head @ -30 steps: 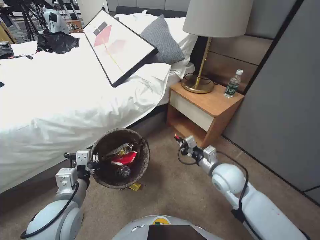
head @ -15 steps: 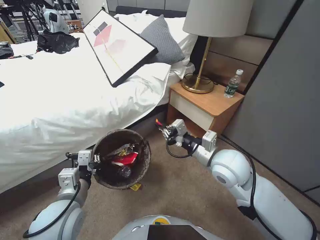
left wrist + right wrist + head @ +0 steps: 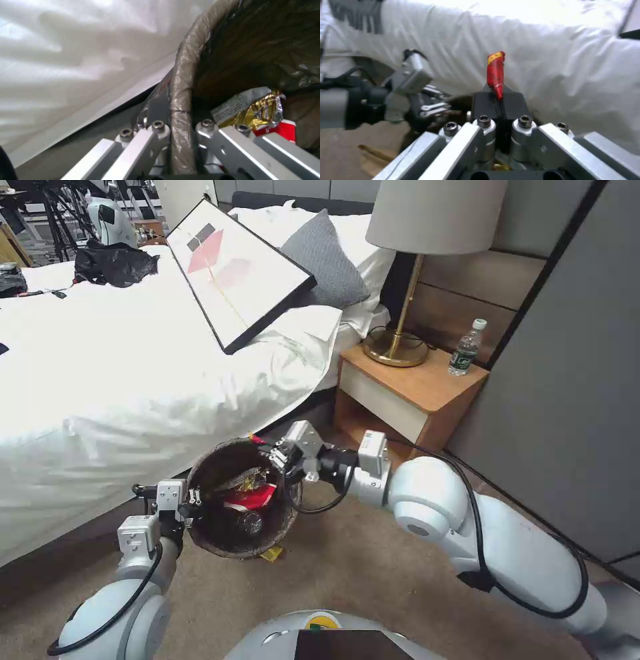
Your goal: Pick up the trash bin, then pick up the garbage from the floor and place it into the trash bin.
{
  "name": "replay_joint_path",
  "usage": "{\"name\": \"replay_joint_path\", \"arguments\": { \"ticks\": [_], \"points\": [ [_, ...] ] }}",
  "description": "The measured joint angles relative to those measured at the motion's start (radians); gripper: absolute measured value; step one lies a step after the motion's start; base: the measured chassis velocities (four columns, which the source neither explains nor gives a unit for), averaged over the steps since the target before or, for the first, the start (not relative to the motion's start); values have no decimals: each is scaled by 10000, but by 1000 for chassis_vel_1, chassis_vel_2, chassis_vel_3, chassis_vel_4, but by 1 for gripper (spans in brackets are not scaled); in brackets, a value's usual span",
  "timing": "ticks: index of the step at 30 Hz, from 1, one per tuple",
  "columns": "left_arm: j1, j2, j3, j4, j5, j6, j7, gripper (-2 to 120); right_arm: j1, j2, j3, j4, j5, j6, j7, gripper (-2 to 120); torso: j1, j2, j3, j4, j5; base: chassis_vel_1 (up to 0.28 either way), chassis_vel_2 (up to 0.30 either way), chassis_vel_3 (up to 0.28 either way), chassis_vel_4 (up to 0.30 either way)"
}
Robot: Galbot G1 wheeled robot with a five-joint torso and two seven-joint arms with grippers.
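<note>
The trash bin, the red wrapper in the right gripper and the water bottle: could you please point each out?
trash bin (image 3: 200, 533): head view, liner-covered rim nearest the robot.
red wrapper (image 3: 495, 70): right wrist view, middle of the strip above the fingers.
water bottle (image 3: 465, 352): head view, labelled body, on the nightstand.

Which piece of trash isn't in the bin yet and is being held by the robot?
The thin red-and-yellow wrapper, pinched in the right gripper over the trash bin rim. The gold foil wrapper and red cup already lie inside.
</note>
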Motion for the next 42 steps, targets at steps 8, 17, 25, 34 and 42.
{"name": "replay_joint_path", "arguments": {
  "ticks": [8,17,25,34,42],
  "points": [
    [7,7,-7,0,4,1,12,3,364,149,-1038,-122,270,-261,362,0,0,0,0,-1,1,0,0,0,0],
    [-41,-21,4,0,8,2,23,3,293,342,-1594,-385,141,-420,1077,24,0,0,0,-1,1,0,0,0,0],
    [-61,-21,-16,0,4,6,25,3,283,521,-1642,-513,109,-475,1333,51,0,0,0,-1,1,0,0,0,0],
    [-145,-36,9,0,-6,9,29,3,271,585,-1576,-508,90,-441,1479,85,0,0,0,-1,1,0,0,0,0],
    [-185,-37,18,0,-13,13,35,3,218,580,-1449,-478,99,-418,1528,100,0,0,-1,-1,2,0,0,0,0]
  ]
}}
